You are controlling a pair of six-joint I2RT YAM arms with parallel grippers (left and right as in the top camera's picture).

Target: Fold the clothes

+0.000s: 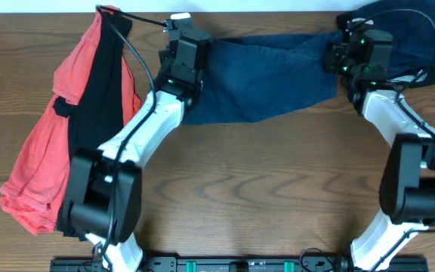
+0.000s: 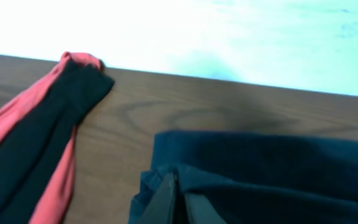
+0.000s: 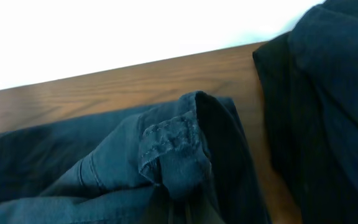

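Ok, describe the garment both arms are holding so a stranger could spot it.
On the wooden table, look mid-way along the far edge. The blue denim garment stretches there between the left gripper and right gripper. It alone is spread out and mid-blue: coral and black clothes lie at the left, a darker navy heap in the far right corner.

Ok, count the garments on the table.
4: a red one far left, a black one lying on it, a blue one centre, a dark navy one back right. More may hide beneath.

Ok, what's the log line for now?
left jaws: pinching blue denim | right jaws: pinching it too | red-black pile: untouched
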